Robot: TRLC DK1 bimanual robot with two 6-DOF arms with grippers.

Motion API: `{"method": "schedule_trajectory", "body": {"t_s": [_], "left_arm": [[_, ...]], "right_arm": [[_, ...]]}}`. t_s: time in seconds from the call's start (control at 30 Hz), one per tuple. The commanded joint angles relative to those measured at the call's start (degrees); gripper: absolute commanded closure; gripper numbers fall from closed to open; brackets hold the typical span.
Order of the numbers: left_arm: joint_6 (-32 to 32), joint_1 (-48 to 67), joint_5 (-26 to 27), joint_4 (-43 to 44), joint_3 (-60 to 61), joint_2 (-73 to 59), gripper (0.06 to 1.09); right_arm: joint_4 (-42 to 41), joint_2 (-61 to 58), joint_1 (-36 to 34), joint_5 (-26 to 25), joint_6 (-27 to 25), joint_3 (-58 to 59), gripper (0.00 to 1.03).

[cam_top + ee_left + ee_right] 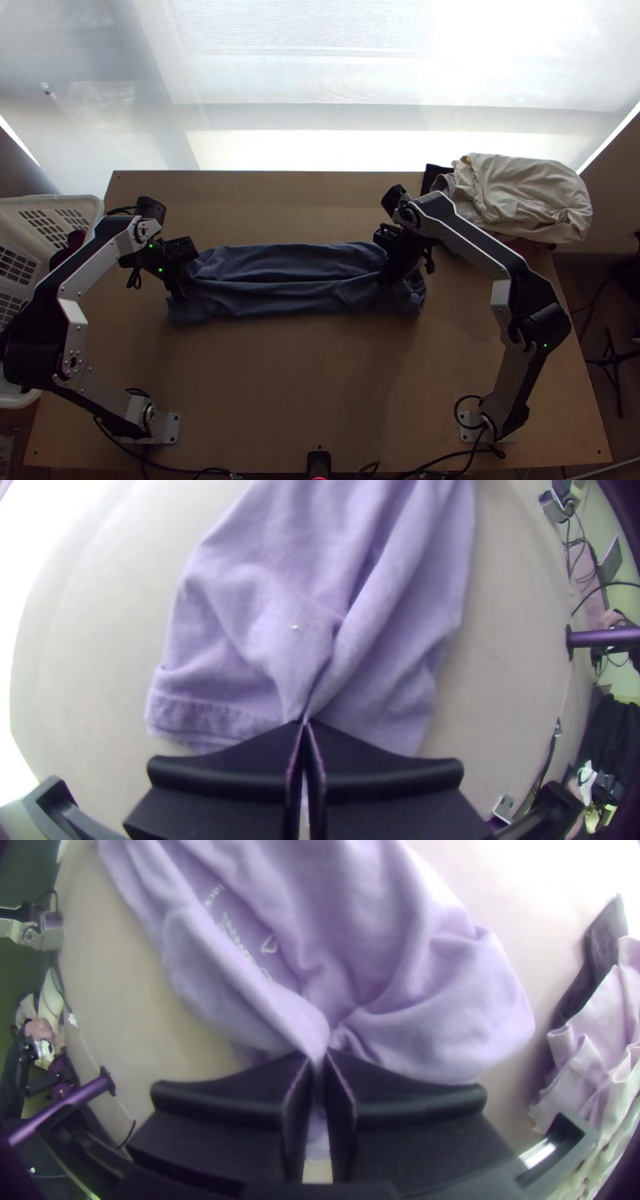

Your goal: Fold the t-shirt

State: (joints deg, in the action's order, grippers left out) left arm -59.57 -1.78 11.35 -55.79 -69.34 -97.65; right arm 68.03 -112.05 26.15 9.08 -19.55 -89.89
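Observation:
The t-shirt lies across the middle of the table as a long, narrow folded strip, with a lengthwise crease. At its left end is my left gripper; at its right end, my right gripper. In the left wrist view, my left gripper is shut on gathered cloth beside a stitched hem of the shirt. In the right wrist view, my right gripper pinches a bunched fold of the shirt, some print showing between the folds.
A pile of light cloths lies at the table's back right corner, over something dark. A white basket stands beyond the table's left edge. Bare tabletop shows between the shirt and the near edge.

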Motion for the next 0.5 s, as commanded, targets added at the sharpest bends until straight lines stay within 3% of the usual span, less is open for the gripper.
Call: {"method": "schedule_trajectory", "body": {"t_s": [0.0, 0.07, 0.1, 0.2, 0.4, 0.47], "left_arm": [[-0.37, -1.73, -0.37, 3.41, -0.36, -2.02, 1.02], [-0.37, -2.00, -0.28, 3.85, -0.62, -2.11, 0.98], [-0.37, -1.91, -0.37, 3.76, -0.62, -2.11, 0.85], [-0.37, -1.47, -0.37, 3.32, -1.06, -1.06, 0.10], [2.53, -2.53, 0.86, 2.70, -6.07, 1.85, 0.10], [2.44, -3.76, 0.86, 2.70, -7.74, 2.46, 0.10]], "right_arm": [[0.00, -1.77, -0.75, -0.29, 0.48, -0.38, 0.89], [0.00, -1.68, -0.84, -0.29, 0.57, -0.38, 0.86], [0.00, -1.59, -0.84, -0.38, 0.57, -0.38, 0.83], [0.00, -1.24, -0.93, -0.47, 0.65, -0.38, 0.64], [0.96, -0.01, -1.45, -0.73, 0.65, -0.64, 0.15], [1.93, 0.60, -1.54, -0.73, 0.65, -0.99, 0.08]]}}
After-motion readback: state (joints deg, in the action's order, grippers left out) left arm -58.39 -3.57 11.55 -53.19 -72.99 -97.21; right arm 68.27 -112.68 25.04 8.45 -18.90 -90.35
